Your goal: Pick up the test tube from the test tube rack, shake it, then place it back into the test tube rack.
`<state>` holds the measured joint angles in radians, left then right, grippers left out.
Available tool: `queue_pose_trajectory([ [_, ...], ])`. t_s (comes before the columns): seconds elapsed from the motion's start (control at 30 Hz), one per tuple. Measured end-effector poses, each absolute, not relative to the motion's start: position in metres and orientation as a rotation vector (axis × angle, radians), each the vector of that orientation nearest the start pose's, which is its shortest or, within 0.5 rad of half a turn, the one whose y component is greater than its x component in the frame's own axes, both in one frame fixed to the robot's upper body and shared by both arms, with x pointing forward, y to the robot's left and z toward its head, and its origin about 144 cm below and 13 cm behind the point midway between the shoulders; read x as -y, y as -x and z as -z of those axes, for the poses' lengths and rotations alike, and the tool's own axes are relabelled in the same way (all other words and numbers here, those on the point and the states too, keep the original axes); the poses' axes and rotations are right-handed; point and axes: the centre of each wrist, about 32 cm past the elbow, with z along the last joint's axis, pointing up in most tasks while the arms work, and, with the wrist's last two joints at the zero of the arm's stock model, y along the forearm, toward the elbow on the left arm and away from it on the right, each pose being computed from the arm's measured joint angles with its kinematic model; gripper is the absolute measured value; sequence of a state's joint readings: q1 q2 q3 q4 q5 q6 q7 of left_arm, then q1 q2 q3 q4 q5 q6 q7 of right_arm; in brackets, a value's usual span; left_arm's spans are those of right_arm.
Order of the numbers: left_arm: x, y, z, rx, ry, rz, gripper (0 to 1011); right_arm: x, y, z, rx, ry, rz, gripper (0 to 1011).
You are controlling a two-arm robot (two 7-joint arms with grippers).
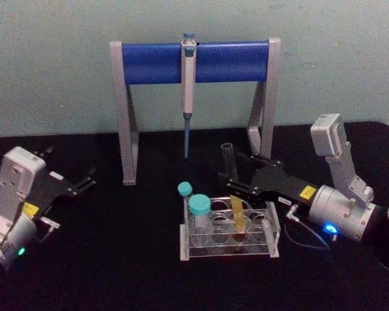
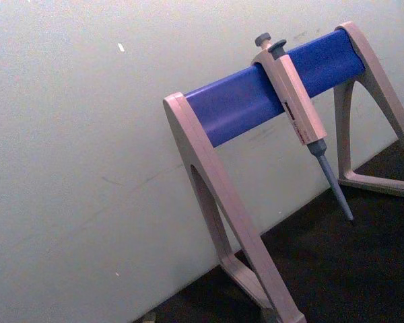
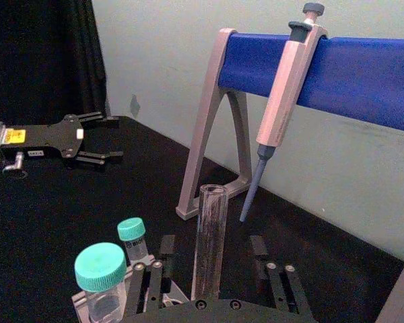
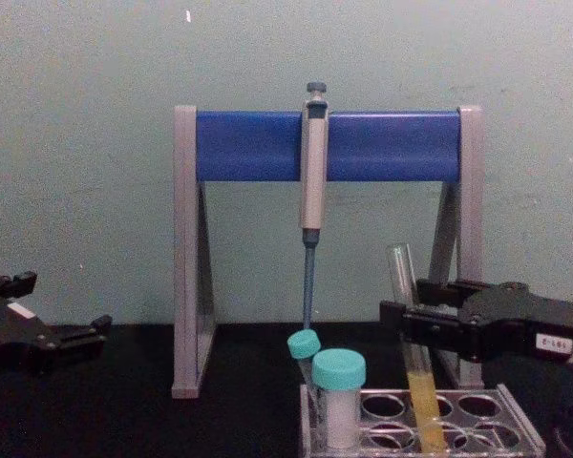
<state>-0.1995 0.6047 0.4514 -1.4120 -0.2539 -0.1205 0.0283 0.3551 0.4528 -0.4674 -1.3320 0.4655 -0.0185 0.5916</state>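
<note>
The test tube (image 4: 418, 382) stands in the test tube rack (image 1: 228, 251), which sits toward the front edge of the black table (image 1: 104, 259), a little right of its middle. The tube leans slightly, its open mouth well above the rack and the yellow liquid filling only its lower part. The right claw (image 3: 212, 245) reaches in from the table's right side with its jaws spread wide, one on either side of the tube's bare upper glass; as far as the wrist view shows, neither touches it. The left claw (image 1: 85, 181) rests parked near the left edge, fingers apart and holding nothing. The tube is probably light, stiff, smooth and breakable: thin glass that would slip in a weak grip and crack in a hard one. The best hold looks to be the clear section above the rack and below the rim, squeezed gently and squarely. Being uncapped, it should be lifted straight up, clear of the teal-capped vials (image 1: 199, 206) nearby in the rack, and shaken mildly so nothing spills.
</note>
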Motion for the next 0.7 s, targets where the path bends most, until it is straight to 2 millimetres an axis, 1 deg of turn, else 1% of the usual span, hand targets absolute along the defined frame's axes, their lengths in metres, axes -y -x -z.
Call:
queue_pose_trajectory([
  [0.07, -0.3097, -0.4886, -1.1398, 0.285, -0.305, -1.248, 1001, 0.2625, -0.5353, -1.1659, 0.004, 0.106, 0.679, 683],
  [0.1, -0.3097, -0.4886, -1.1398, 0.285, -0.304, -1.248, 1001, 0.2624, -0.5353, -1.1659, 0.004, 0.106, 0.679, 623],
  [0.17, -0.3097, -0.4886, -1.1398, 0.285, -0.305, -1.248, 1001, 0.2624, -0.5353, -1.1659, 0.005, 0.106, 0.679, 590],
  [0.23, -0.3097, -0.4886, -1.1398, 0.285, -0.304, -1.248, 1001, 0.2624, -0.5353, -1.1659, 0.005, 0.106, 0.679, 500],
  [0.3, -0.3097, -0.4886, -1.1398, 0.285, -0.304, -1.248, 1001, 0.2625, -0.5352, -1.1659, 0.004, 0.106, 0.679, 460],
  [0.33, -0.3097, -0.4886, -1.1398, 0.285, -0.304, -1.248, 1001, 0.2624, -0.5353, -1.1659, 0.005, 0.106, 0.679, 396],
  [0.37, -0.3097, -0.4886, -1.1398, 0.285, -0.304, -1.248, 1001, 0.2624, -0.5353, -1.1659, 0.005, 0.106, 0.679, 383],
  [0.4, -0.3097, -0.4886, -1.1398, 0.285, -0.304, -1.248, 1001, 0.2624, -0.5353, -1.1659, 0.005, 0.106, 0.679, 337],
  [0.43, -0.3097, -0.4886, -1.1398, 0.285, -0.304, -1.248, 1001, 0.2624, -0.5353, -1.1659, 0.005, 0.106, 0.679, 323],
  [0.53, -0.3097, -0.4886, -1.1398, 0.285, -0.304, -1.248, 1001, 0.2624, -0.5353, -1.1659, 0.005, 0.106, 0.679, 234],
  [0.7, -0.3096, -0.4886, -1.1398, 0.285, -0.304, -1.248, 1001, 0.2624, -0.5353, -1.1659, 0.005, 0.106, 0.679, 229],
])
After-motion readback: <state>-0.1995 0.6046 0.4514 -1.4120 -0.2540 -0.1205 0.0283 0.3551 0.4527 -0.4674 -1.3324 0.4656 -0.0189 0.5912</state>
